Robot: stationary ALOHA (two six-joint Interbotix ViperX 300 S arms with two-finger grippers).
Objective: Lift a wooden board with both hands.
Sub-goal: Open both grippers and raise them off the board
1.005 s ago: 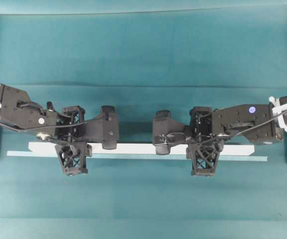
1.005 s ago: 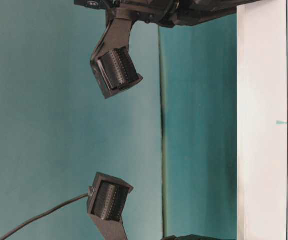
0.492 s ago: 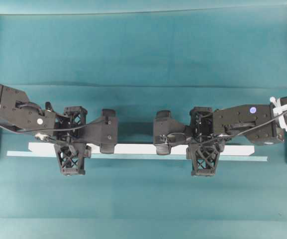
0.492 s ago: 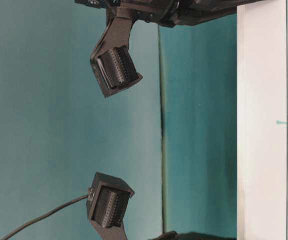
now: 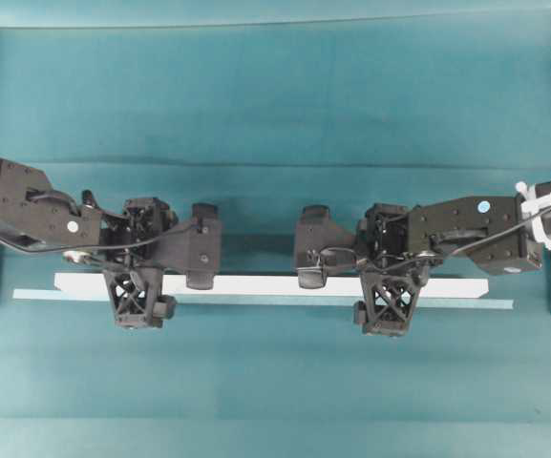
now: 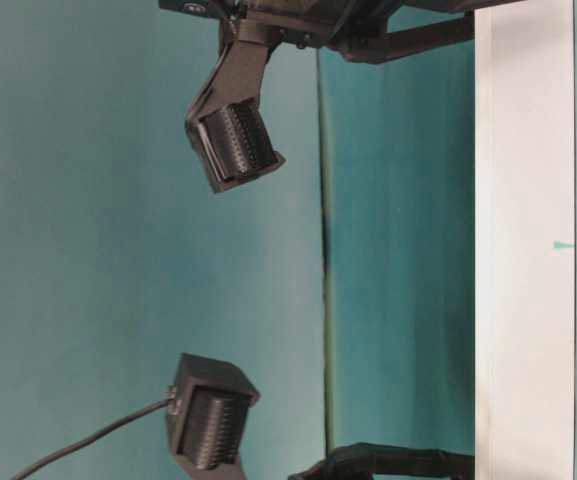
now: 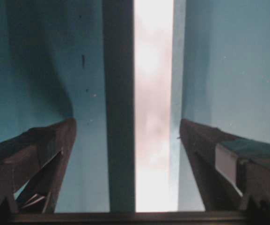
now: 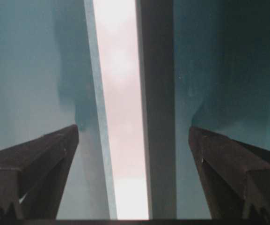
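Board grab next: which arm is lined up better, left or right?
Neither, roughly even. Left gripper and right gripper both stand open straddling the white board, each near its own end, fingers apart from its edges.

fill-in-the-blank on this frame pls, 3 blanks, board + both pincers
1. In both wrist views the pincer jaws stand ____, with clear space on each side of the wooden board.
2. The left pincer and right pincer each ____ the board without touching it.
3. The board's colour is ____.

Missing words: open; straddle; white
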